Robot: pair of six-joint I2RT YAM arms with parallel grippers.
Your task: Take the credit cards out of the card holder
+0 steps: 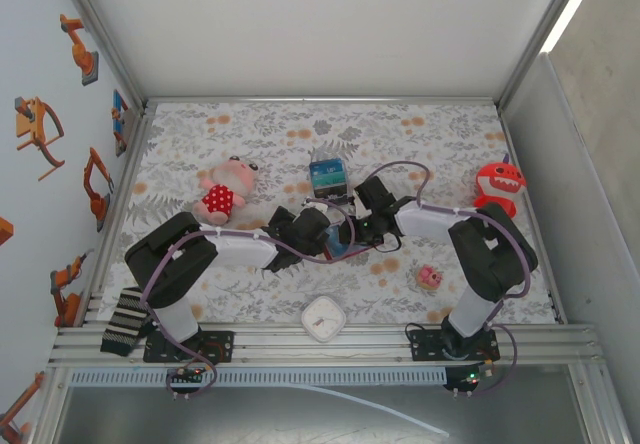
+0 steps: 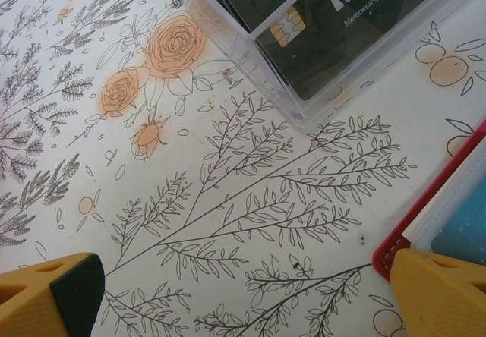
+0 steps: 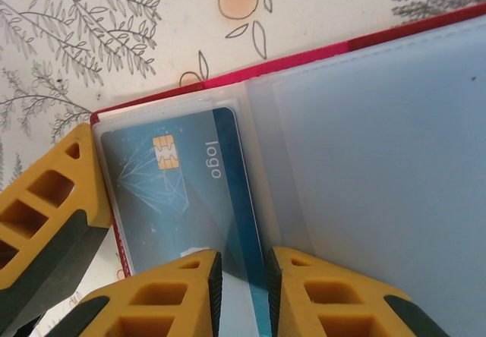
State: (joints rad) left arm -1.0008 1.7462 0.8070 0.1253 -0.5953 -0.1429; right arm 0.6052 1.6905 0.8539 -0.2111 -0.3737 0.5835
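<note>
As left jaws gape, right jaws near card (image 3: 182, 193)

I work in a robot lab cell: aluminium frame (image 1: 330, 349), white walls (image 1: 320, 24) with robot stickers (image 1: 40, 129), floral cloth (image 1: 420, 139), plush toys (image 1: 225, 194).

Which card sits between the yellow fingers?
The teal-blue plastic card marked "logo", in the dark-red folding wallet; the dark cards lie in the clear plastic box.

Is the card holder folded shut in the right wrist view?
No, the card holder lies spread open on the table, with a blue chip card showing inside it.
</note>
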